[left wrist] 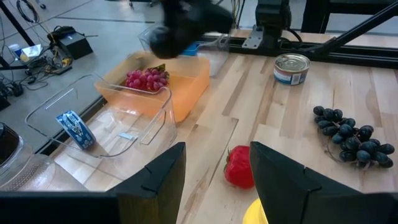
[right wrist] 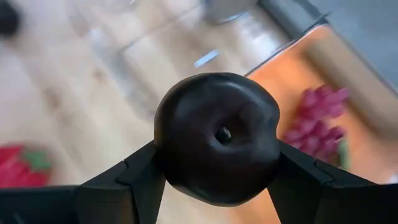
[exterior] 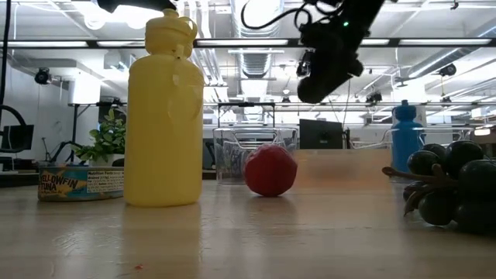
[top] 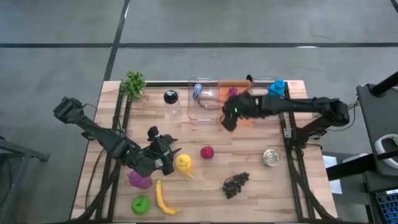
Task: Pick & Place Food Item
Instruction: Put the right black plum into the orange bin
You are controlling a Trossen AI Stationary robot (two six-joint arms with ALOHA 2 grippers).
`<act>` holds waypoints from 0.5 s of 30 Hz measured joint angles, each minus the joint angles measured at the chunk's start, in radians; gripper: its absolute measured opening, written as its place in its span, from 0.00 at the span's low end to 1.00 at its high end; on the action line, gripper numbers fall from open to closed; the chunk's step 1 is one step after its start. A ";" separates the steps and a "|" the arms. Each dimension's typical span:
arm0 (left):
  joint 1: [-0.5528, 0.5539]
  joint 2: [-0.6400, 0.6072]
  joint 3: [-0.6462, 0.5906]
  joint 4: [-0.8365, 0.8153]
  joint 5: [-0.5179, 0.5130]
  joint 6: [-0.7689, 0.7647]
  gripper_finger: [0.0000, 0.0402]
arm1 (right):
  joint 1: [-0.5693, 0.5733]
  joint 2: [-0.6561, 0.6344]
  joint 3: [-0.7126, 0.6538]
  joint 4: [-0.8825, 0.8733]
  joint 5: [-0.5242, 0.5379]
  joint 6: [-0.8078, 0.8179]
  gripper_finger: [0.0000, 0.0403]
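Wooden slat table (top: pixel 261 186), open lab hall behind. Right gripper (right wrist: pixel 217 177) raised off the table, fingers clamped on a dark round fruit, plum-like (right wrist: pixel 217 138). Just beyond it: orange bin (left wrist: pixel 186 84) holding red grapes (left wrist: pixel 147 79), clear bin (left wrist: pixel 93 121) beside. Left gripper (left wrist: pixel 214 180) high over the table, fingers spread, holding nothing; red strawberry (left wrist: pixel 239 167) just ahead, dark grapes (left wrist: pixel 351 137) farther off.
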 joint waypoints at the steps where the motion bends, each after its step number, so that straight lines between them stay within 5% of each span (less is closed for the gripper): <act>1: 0.000 0.000 0.000 0.001 0.000 0.002 0.45 | -0.034 0.010 0.017 0.003 -0.024 -0.020 0.56; 6: 0.000 0.000 0.000 0.004 0.000 0.003 0.44 | -0.195 0.070 0.063 0.048 -0.169 -0.087 0.56; 15: 0.000 0.000 0.000 0.006 0.000 0.006 0.45 | -0.377 0.223 0.114 0.063 -0.181 -0.124 0.56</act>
